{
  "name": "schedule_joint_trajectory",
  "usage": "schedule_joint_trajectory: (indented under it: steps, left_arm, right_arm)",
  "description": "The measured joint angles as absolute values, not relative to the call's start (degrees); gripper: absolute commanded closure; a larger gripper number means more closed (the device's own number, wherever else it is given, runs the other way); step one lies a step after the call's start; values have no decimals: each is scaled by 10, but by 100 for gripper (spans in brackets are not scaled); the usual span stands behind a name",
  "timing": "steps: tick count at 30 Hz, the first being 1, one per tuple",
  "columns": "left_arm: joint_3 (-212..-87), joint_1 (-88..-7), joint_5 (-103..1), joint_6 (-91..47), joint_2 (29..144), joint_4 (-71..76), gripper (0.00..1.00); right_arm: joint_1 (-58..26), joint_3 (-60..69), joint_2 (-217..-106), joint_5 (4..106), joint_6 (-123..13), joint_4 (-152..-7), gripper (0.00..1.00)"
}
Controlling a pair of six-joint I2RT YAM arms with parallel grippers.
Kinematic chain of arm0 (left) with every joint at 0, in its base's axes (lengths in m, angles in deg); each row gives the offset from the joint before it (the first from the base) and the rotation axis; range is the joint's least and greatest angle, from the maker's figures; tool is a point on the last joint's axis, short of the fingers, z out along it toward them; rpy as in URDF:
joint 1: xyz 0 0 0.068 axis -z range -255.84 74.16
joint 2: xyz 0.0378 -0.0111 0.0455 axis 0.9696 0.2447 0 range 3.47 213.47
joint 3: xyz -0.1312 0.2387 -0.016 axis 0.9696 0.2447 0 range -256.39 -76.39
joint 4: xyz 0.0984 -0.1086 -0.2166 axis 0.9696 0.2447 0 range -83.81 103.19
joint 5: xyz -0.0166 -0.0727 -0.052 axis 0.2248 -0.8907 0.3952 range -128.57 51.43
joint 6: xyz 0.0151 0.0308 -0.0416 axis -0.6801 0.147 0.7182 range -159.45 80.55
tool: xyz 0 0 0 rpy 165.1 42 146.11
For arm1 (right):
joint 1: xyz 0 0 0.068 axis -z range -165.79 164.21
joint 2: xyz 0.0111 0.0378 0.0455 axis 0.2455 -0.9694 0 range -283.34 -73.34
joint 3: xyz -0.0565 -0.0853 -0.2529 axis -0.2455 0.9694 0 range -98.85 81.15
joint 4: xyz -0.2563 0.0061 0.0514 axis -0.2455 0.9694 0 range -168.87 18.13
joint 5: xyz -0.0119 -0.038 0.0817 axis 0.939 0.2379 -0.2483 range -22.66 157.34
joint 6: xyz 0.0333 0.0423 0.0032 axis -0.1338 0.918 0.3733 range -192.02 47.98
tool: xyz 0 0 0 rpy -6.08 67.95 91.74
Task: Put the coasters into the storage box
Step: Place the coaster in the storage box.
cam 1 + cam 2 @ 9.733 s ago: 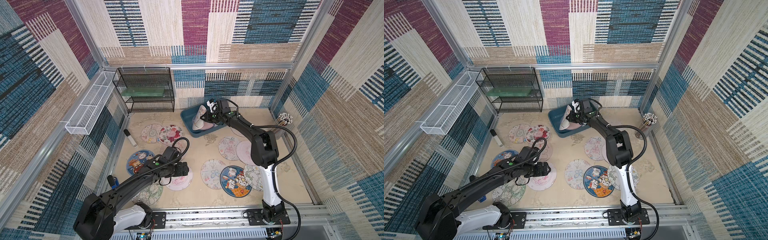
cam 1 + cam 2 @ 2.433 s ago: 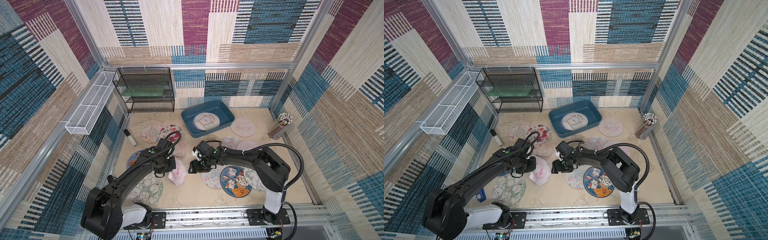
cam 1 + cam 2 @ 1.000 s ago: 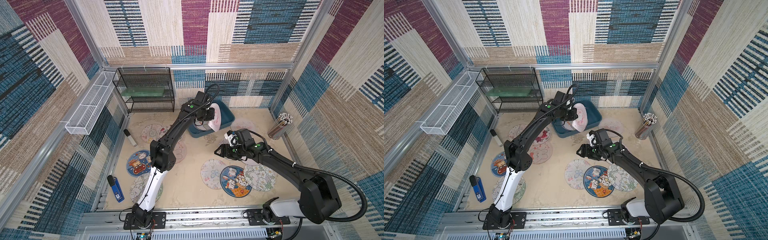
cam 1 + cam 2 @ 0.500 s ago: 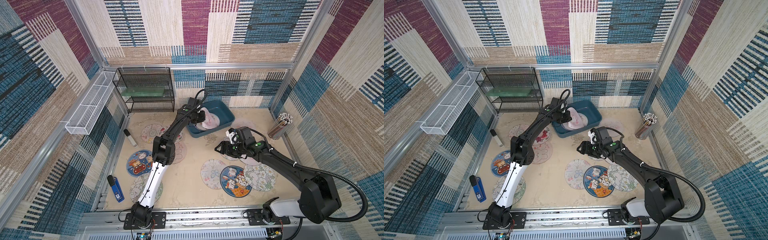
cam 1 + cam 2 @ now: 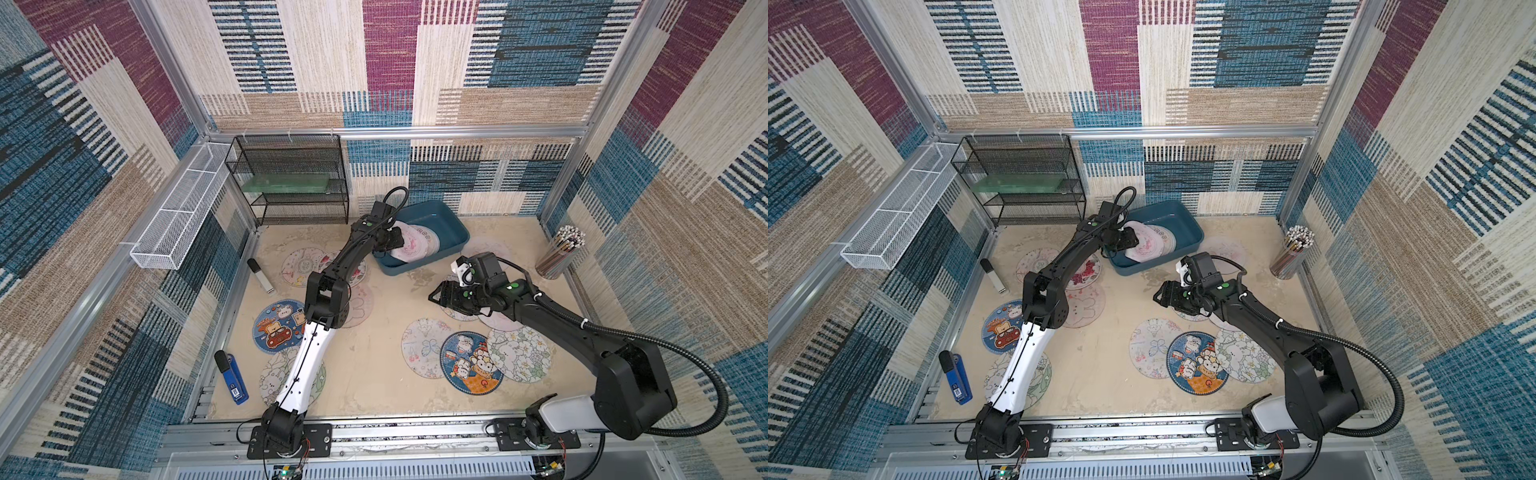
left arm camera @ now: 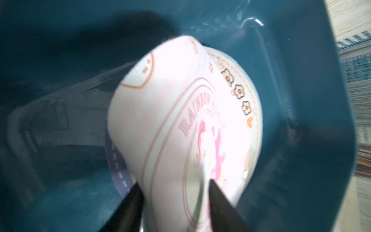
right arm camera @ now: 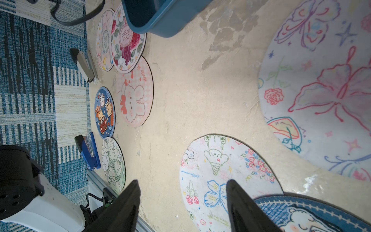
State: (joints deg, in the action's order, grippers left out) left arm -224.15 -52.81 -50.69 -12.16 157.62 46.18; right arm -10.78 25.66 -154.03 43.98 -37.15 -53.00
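Left gripper [image 6: 174,186] is down inside the shallow teal-blue plastic storage box [image 5: 451,226] at the back of the sandy table [image 5: 365,374]. Its fingers are spread apart with a curled pale pink round coaster [image 6: 170,120] loose between them, lying on a white flower-bordered coaster [image 6: 241,90] in the box, though I can't tell if either pad touches it. Right gripper [image 7: 181,182] hangs wide open holding nothing, well above the table near a white round coaster with a blue butterfly [image 7: 220,160], and the other cartoon coasters [image 5: 469,363] lie flat all over the table outside the box.
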Motion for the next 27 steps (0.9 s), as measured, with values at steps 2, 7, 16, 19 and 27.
schedule_joint_trajectory:
  steps: [2,7,16,19,27]
  left_arm:
    - [-2230,-528,-495,-126,1567,466,24]
    - [-2204,-528,-478,-134,1536,467,14]
    - [-2165,-518,-478,-146,1476,471,12]
    - [-2123,-508,-482,-151,1438,471,10]
    - [-1882,-482,-516,-151,1265,424,6]
  right_arm:
    - [-108,257,-1543,440,-371,-532,29]
    - [-110,257,-1549,440,-369,-536,29]
    - [-107,256,-1570,440,-376,-534,27]
    - [-96,249,-1584,451,-394,-515,27]
    - [-75,265,-1595,467,-443,-474,22]
